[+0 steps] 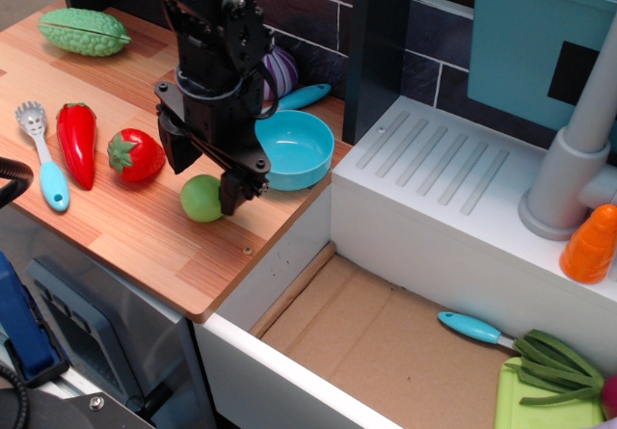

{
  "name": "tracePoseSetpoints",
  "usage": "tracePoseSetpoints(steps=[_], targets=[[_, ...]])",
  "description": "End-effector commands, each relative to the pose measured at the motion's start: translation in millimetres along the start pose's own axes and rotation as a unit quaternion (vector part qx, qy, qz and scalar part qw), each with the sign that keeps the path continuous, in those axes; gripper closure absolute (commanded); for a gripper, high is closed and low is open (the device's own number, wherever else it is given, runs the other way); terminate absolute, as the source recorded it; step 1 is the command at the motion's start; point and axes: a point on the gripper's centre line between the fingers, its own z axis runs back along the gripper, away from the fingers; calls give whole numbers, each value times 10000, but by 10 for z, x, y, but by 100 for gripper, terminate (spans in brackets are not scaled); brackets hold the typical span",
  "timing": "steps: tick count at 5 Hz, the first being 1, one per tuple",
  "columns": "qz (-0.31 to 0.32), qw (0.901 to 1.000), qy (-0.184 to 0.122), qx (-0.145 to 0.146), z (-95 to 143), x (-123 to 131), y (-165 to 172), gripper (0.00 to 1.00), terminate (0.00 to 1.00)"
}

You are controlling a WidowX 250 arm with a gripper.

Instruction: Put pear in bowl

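Pear [201,198] lies on the wooden countertop [145,227], a small light-green toy fruit sitting between the two black fingers of the gripper [204,175]. One finger [177,147] stands just to the pear's upper left and the other finger [235,190] touches or nearly touches its right side. The jaws are spread wider than the fruit and are not clamped on it; the pear rests on the wood. The turquoise bowl [295,149] sits just up and to the right of the pear, near the countertop's right edge.

Left of the pear are a red toy strawberry [135,154], a red chili pepper [76,142] and a spoon with a turquoise handle [43,154]. A bumpy light-green gourd [84,32] lies far to the upper left. Behind the bowl, against the dark tiled wall [308,19], are a purple vegetable [280,70] and another turquoise-handled utensil [301,96]. To the right of the bowl stands a white toy sink unit [453,188] with a grey faucet [578,149] and an orange carrot [590,246]. Below it, a cardboard floor [386,352] holds a turquoise-handled tool [472,329] and a green leafy toy [545,376].

The black arm [214,34] comes down from the top of the view, nearly vertical, with its wrist directly over the pear and the fingers pointing down at the countertop.
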Motion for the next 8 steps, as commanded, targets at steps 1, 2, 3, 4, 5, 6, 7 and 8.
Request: tracePoseSetpoints(steps=[1,2,3,4,5,6,7,8], targets=[[26,9998,-130,-114,-57,-3,56,0,0],[79,9998,-150,-102,-90,-15,37,0,0],[113,9998,-147,-81,-78,-15,7,100,0],[115,9999,15,5,123,88,24,100,0],[171,9996,75,228,355,183,-22,100,0],[182,9991,27,374,489,292,-55,100,0],[38,9977,-439,509,481,467,-52,100,0],[-430,9930,-936,579,421,616,5,100,0]])
